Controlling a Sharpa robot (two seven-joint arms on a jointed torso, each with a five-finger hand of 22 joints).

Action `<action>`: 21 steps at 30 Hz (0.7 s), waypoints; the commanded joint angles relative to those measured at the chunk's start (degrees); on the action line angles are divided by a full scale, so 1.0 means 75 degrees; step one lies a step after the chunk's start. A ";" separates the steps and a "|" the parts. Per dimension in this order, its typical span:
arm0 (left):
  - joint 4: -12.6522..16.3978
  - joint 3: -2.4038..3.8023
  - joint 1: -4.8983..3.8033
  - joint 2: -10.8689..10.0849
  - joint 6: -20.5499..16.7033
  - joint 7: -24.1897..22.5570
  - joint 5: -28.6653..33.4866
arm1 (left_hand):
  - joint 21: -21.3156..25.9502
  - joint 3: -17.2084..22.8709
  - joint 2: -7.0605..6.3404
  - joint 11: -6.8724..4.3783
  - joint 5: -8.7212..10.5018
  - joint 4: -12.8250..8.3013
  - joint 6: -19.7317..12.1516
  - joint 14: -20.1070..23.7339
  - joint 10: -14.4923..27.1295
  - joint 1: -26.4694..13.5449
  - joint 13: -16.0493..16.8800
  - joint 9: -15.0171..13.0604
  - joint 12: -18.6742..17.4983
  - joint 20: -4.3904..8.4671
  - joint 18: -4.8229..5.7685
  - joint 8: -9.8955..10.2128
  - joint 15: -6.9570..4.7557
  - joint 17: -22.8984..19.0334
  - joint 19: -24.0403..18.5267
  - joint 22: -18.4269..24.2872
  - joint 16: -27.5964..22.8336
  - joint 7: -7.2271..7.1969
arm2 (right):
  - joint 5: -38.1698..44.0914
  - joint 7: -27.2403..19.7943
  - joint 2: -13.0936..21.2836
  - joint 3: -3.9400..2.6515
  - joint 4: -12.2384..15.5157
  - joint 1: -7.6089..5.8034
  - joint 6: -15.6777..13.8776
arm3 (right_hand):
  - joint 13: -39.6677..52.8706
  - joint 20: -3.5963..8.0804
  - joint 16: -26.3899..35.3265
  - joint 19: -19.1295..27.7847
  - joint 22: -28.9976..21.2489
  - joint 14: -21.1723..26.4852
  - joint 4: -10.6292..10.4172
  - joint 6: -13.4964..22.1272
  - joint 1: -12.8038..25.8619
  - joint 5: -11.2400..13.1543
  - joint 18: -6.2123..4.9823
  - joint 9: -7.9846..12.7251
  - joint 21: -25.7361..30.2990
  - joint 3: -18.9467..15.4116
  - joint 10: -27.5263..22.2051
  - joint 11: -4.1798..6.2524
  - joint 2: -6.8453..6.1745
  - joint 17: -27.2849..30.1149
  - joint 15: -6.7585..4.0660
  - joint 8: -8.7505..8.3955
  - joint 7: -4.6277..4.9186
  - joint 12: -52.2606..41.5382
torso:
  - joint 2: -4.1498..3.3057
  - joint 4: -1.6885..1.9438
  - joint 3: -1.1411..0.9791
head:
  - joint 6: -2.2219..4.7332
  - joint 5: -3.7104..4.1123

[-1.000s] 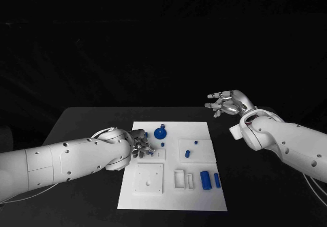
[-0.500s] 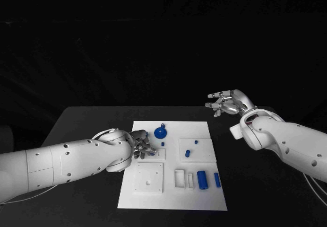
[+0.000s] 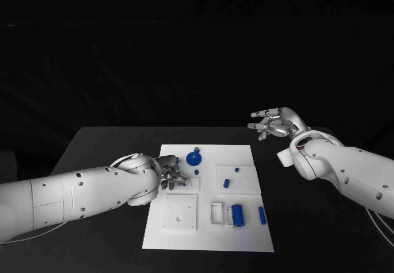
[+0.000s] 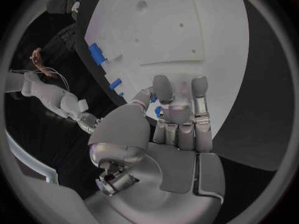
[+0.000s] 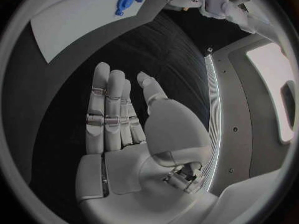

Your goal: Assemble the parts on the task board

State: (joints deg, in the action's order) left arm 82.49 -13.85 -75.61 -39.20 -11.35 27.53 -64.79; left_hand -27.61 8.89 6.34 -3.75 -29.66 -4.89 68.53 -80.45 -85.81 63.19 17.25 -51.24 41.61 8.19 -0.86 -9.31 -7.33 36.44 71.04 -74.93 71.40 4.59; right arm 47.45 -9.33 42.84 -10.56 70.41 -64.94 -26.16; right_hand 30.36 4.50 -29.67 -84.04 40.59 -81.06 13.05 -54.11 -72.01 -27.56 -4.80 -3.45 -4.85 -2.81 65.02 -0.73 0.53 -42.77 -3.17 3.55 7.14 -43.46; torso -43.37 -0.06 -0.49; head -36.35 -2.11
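The white task board [image 3: 205,233] lies in the middle of the black table. My left hand [image 3: 171,175] hovers low over the board's left side beside a raised white square block [image 3: 185,185]. It pinches a small blue part [image 4: 157,111] between thumb and fingers. On the board lie a round blue piece [image 3: 193,158], two small blue pegs [image 3: 226,183], a blue cylinder [image 3: 238,215] and a slimmer blue piece [image 3: 261,214]. My right hand [image 3: 275,123] is raised beyond the board's far right corner, fingers apart and holding nothing [image 5: 118,119].
White raised blocks stand on the board: a square plate [image 3: 179,213] at the front left and a narrow slotted one [image 3: 217,215] beside the cylinder. Bare black table [image 3: 98,153] surrounds the board on every side.
The blue cylinder has shifted left across the board toward the slotted block. Both hands have stayed almost where they were.
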 commanded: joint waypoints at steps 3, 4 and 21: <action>0.0012 0.0002 0.0003 -0.0015 0.0066 -0.0067 -0.0104 | -0.0029 0.0285 0.0083 -0.0270 -0.0026 -0.0253 0.1892 -0.0011 -0.0129 0.0081 -0.0011 0.0004 0.0008 -0.0011 0.0063 -0.0026 -0.0052 -0.0007 0.0020 -0.0146 0.0018 -0.1181 | -0.0015 -0.0069 -0.0012 -0.0004 -0.0004 0.0014 0.0113 | -0.0009 -0.0045 0.0041 -0.0016 -0.0007 -0.0013 -0.0017 0.0046 0.0065 -0.0046 0.0048 0.0003 -0.0048 0.0043 -0.0037 0.0019 -0.0018 -0.0008 0.0010 -0.0021 -0.0002 -0.0009 | 0.0001 -0.0006 -0.0003 | -0.0008 -0.0015; 0.0013 0.0002 0.0004 -0.0019 0.0076 -0.0065 -0.0106 | -0.0029 0.0285 0.0083 -0.0270 -0.0026 -0.0253 0.1892 -0.0011 -0.0129 0.0081 -0.0011 0.0004 0.0008 -0.0011 0.0063 -0.0026 -0.0052 -0.0007 0.0020 -0.0146 0.0018 -0.1181 | -0.0015 -0.0069 -0.0013 -0.0004 -0.0005 0.0015 0.0113 | -0.0009 -0.0045 0.0041 -0.0016 -0.0007 -0.0013 -0.0017 0.0046 0.0065 -0.0046 0.0048 0.0003 -0.0048 0.0043 -0.0037 0.0019 -0.0018 -0.0008 0.0010 -0.0021 -0.0002 -0.0009 | 0.0001 -0.0006 -0.0002 | -0.0008 -0.0015; 0.0078 0.0002 0.0019 -0.0046 0.0255 -0.0061 -0.0147 | -0.0028 0.0292 0.0080 -0.0269 -0.0029 -0.0251 0.1890 -0.0005 -0.0130 0.0089 -0.0015 0.0009 0.0006 -0.0011 0.0066 -0.0024 -0.0051 -0.0026 0.0013 -0.0146 0.0015 -0.1180 | -0.0015 -0.0073 -0.0019 -0.0004 -0.0015 0.0027 0.0121 | -0.0009 -0.0045 0.0043 -0.0019 -0.0030 -0.0014 -0.0020 0.0039 0.0068 -0.0058 0.0047 0.0002 -0.0054 0.0035 -0.0041 0.0018 -0.0008 -0.0008 0.0010 -0.0019 -0.0002 -0.0015 | 0.0003 -0.0006 -0.0003 | -0.0005 -0.0013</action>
State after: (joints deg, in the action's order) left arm 82.90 -13.82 -75.53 -39.57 -10.51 27.48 -65.62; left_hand -27.61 8.89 6.34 -3.75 -29.61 -4.90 68.53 -80.63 -85.81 63.19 17.19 -51.08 41.61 8.19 -0.86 -9.27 -7.30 36.29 71.04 -74.91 71.40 4.59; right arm 47.45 -9.33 42.76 -10.56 70.27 -64.77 -26.05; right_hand 30.37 4.50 -29.67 -84.04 40.41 -81.06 13.05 -54.18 -72.02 -27.80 -4.80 -3.45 -5.07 -2.81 65.02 -0.73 0.53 -42.76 -3.17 3.55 7.07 -43.46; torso -43.36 -0.09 -0.51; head -36.41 -2.19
